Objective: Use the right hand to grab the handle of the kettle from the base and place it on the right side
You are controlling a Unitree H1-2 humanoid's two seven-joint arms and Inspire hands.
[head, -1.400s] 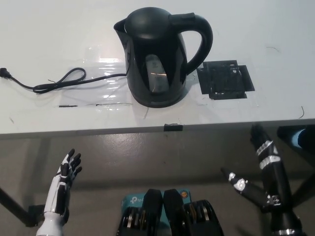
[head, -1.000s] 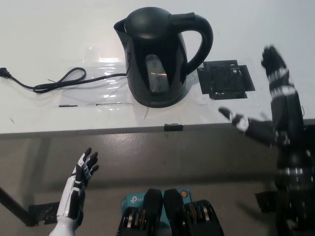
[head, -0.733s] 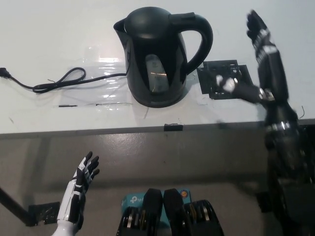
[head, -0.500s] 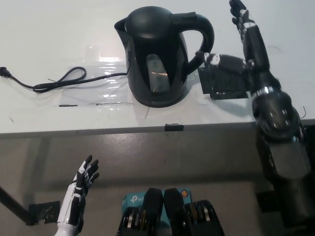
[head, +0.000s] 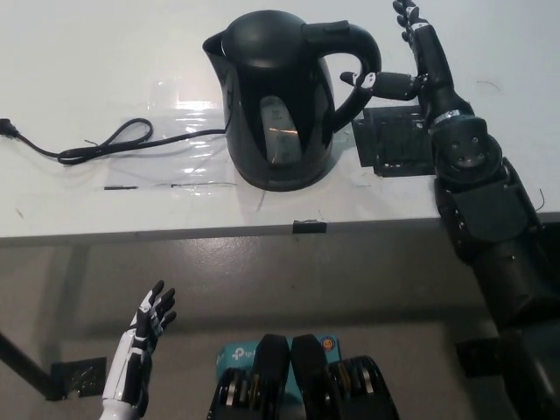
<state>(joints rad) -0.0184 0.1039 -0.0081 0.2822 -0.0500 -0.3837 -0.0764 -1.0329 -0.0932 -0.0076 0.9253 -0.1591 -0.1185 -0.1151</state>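
A white table (head: 105, 52) fills the upper part of the head view. A black kettle (head: 280, 105) stands on it near centre. A black cord (head: 105, 144) curls at 9 o'clock from the kettle, over clear tape (head: 184, 166). A black taped patch (head: 398, 144) lies at 3 o'clock.

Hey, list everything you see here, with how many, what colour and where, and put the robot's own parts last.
kettle: one, black, on its base at the table's middle, handle facing right
cord: one, black, lying on the table left of the kettle
patch: one, black square, flat on the table right of the kettle
clear film: one sheet, transparent, taped flat under and left of the kettle
table: one, white, fills the upper picture
tape piece: one, small and black, on the table's front edge
left hand: one, white, open, resting low at lower left, below the table
right hand: one, black, open, at the kettle's handle, not closed on it
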